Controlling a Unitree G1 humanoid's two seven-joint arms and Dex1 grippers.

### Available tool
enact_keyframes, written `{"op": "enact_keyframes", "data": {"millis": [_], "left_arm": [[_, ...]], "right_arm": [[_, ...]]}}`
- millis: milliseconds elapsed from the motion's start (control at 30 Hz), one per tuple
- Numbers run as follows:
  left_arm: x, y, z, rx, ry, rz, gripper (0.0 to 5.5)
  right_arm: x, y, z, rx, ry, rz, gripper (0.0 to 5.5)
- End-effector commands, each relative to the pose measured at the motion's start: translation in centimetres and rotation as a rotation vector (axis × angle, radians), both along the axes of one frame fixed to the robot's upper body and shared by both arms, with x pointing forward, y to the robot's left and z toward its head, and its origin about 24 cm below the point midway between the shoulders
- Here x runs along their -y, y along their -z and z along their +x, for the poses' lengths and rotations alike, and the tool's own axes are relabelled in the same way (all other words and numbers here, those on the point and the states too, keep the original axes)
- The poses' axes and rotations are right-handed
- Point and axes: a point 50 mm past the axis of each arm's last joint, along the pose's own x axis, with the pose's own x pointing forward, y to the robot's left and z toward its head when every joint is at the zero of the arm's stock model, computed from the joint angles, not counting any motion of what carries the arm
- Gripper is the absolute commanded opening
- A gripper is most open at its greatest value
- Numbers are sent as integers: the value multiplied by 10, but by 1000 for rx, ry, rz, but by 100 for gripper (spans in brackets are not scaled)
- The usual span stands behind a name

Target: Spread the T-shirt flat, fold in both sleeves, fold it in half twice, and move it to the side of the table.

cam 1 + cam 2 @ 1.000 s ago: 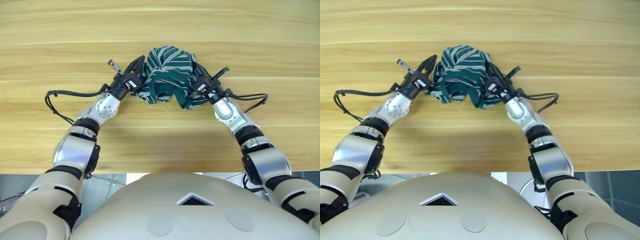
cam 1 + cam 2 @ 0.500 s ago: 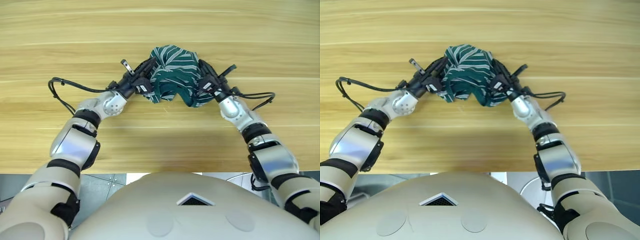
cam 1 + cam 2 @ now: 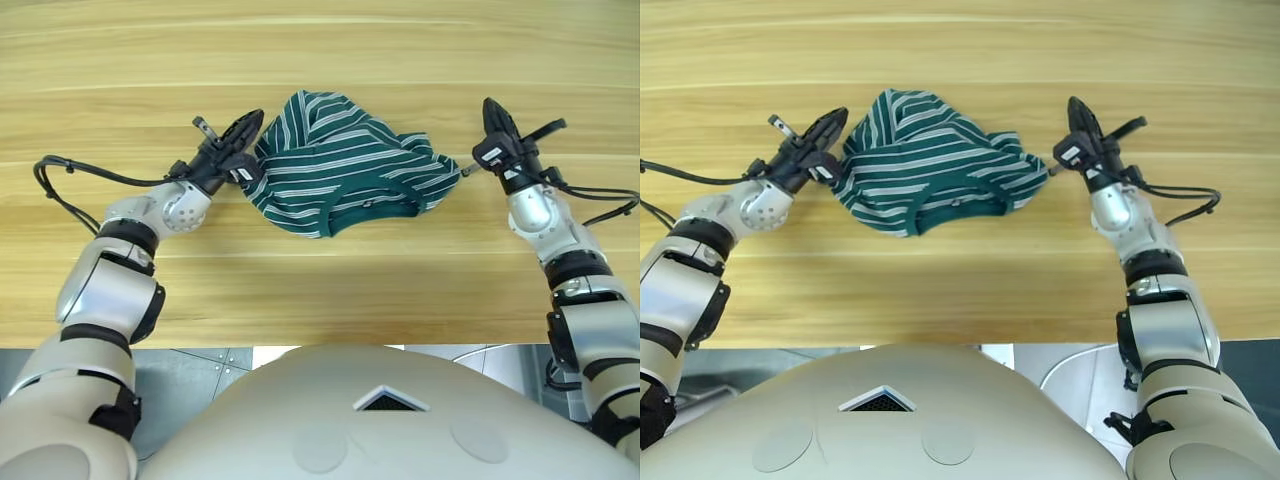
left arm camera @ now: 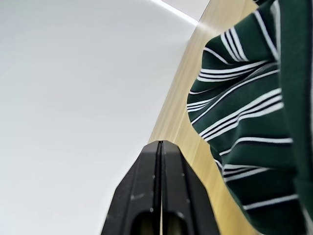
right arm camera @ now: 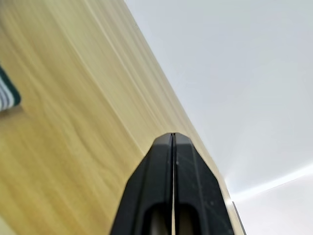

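Since step 1 is only part done, T-shirt (image 3: 340, 165): green w/ white stripes, mid-table (image 3: 320, 50), opened sideways but rumpled; curved opening, prob. the neck, at its 6 o'clock; sleeves not laid out.
L gripper (image 3: 250, 123): at shirt's 9 o'clock, against its edge; fingers pressed together, no cloth btwn tips.
R gripper (image 3: 492, 112): at shirt's 3 o'clock, just beside corner; fingers together, holding nothing.
Done: rough opening only.
Left: flatten fully, both sleeves in, 2 half-folds, move to table side.
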Motion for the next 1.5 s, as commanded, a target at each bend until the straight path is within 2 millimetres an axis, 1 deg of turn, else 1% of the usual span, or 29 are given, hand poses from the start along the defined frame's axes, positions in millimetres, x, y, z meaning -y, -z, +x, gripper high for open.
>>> {"op": "enact_keyframes", "data": {"millis": [33,133,200,267,333,400,467,533,567,600,633,667,733,767,800,833,900,1033,1133,1267,1400,1500], "left_arm": [[-10,7,-5,-31,-34,46,0],[-9,2,-4,-18,-21,1,0],[-10,-8,-3,12,-11,-75,0],[-14,-21,-1,56,-9,-141,0],[-26,-44,3,141,-23,-233,0],[-36,-61,4,196,-31,-285,0],[-44,-72,3,222,-23,-318,0],[-47,-77,1,224,5,-328,33],[-46,-79,-1,216,40,-333,43],[-43,-80,-5,205,98,-345,66],[-37,-79,-11,186,170,-355,83],[-26,-74,-19,141,277,-350,100],[0,-48,-40,-49,469,-283,130],[10,-36,-50,-139,531,-246,146],[18,-27,-57,-219,574,-213,158],[25,-20,-63,-287,601,-187,181],[33,-8,-71,-404,626,-134,205],[39,10,-80,-564,630,1,268],[39,17,-79,-602,614,77,309],[41,17,-83,-613,623,103,365],[38,19,-80,-615,589,171,417],[36,20,-85,-632,601,193,457]], "right_arm": [[-3,-7,-4,16,-45,76,3],[-8,-10,-6,16,-86,134,3],[-11,-14,-12,4,-142,207,3],[-10,-16,-14,-19,-164,272,3],[-12,-15,-17,-76,-202,322,3],[-14,-14,-20,-125,-244,353,3],[-15,-14,-22,-157,-271,367,3],[-14,-16,-24,-171,-293,369,0],[-13,-16,-26,-176,-306,364,0],[-11,-17,-28,-184,-317,350,0],[-7,-17,-31,-203,-324,330,0],[-2,-17,-34,-226,-331,303,21],[5,-17,-42,-271,-360,257,52],[6,-17,-44,-289,-377,239,69],[6,-17,-48,-315,-402,214,81],[6,-15,-52,-348,-427,183,106],[3,-8,-60,-419,-474,117,134],[2,5,-73,-527,-532,7,205],[0,9,-77,-551,-556,-31,208],[4,13,-81,-589,-559,-77,208],[10,12,-79,-593,-535,-108,208],[16,13,-76,-606,-500,-143,208]]}}
